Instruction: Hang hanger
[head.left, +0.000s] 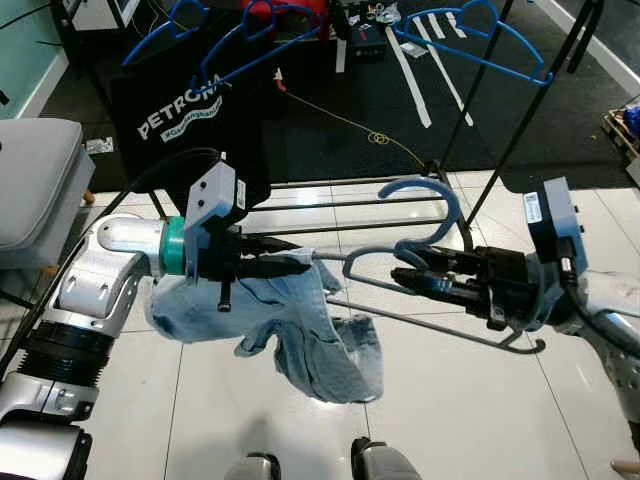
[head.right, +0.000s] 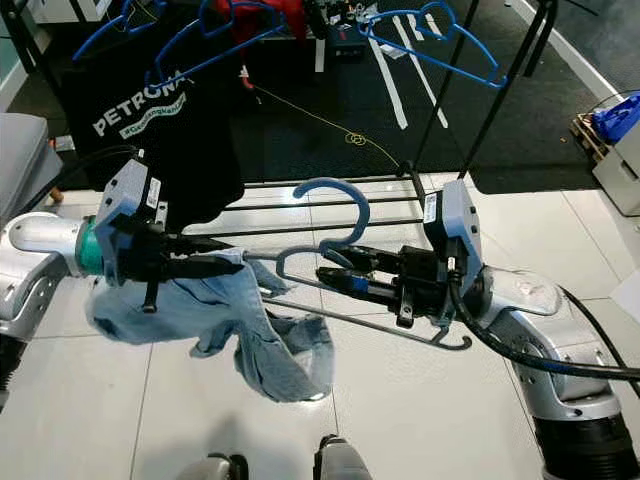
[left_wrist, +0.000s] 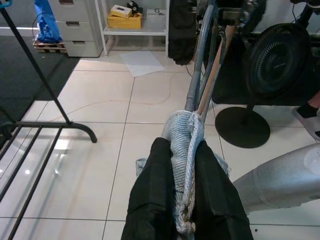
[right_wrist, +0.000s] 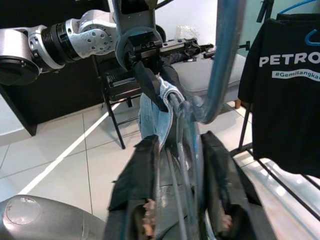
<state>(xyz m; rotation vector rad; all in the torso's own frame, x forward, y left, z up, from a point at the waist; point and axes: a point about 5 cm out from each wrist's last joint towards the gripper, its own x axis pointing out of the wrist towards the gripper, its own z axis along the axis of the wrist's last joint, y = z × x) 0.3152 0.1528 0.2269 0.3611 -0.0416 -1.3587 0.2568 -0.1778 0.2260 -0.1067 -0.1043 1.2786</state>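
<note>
hanger (head.left: 420, 250): 1 | left gripper (head.left: 285, 265) clamps denim garment (head.left: 310, 340) | right gripper (head.left: 405, 278) grips hanger

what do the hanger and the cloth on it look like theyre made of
The hanger looks like plastic, smooth and slightly glossy grey-blue, with a thick moulded hook. The cloth looks like light blue denim: faded, with a woven texture, and hanging limp.

Evenly and brightly lit from overhead, with soft glare patches on the glossy white floor tiles (head.left: 470, 400) and faint shadows under the hanging denim (head.left: 320, 345). Sharp through both eye views, slightly bowed at the edges. Soft and blurred on the nearest black fingers (right_wrist: 145, 200) in the right wrist view.
</note>
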